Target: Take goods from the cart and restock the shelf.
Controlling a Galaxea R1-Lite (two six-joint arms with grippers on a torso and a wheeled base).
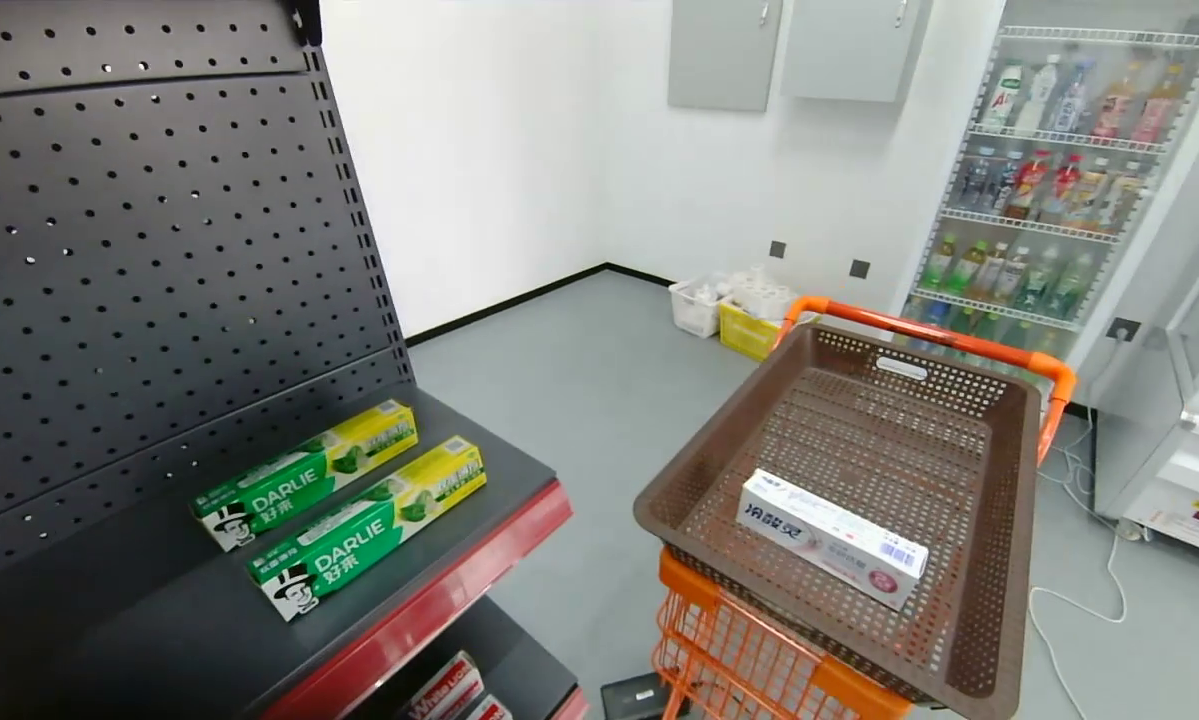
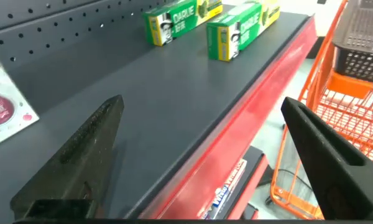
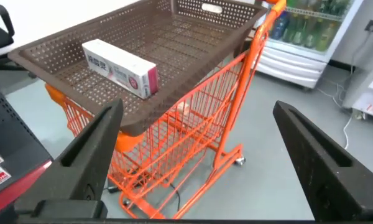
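Note:
A white toothpaste box (image 1: pixel 831 537) (image 3: pixel 120 68) lies flat in the brown perforated basket (image 1: pixel 1009 520) (image 3: pixel 193 65) on top of the orange cart (image 1: pixel 749 665) (image 3: pixel 193 130). Two green-and-yellow toothpaste boxes (image 1: pixel 307 472) (image 1: pixel 369 525) lie side by side on the dark shelf board (image 1: pixel 159 630) (image 2: pixel 174 106), and they appear again as the boxes (image 2: pixel 177 20) (image 2: pixel 239 28) in the left wrist view. My left gripper (image 2: pixel 205 162) hangs open and empty over the front edge of that shelf. My right gripper (image 3: pixel 199 168) is open and empty, away from the cart's side and short of the basket.
A black pegboard back panel (image 1: pixel 149 230) rises behind the shelf, with a red front strip (image 1: pixel 439 600). A lower shelf holds more boxes (image 1: pixel 449 690). A glass-door drinks cooler (image 1: pixel 1049 170) stands at the far right, bins (image 1: pixel 729 310) by the wall, and a white cable (image 1: pixel 1079 600) lies on the floor.

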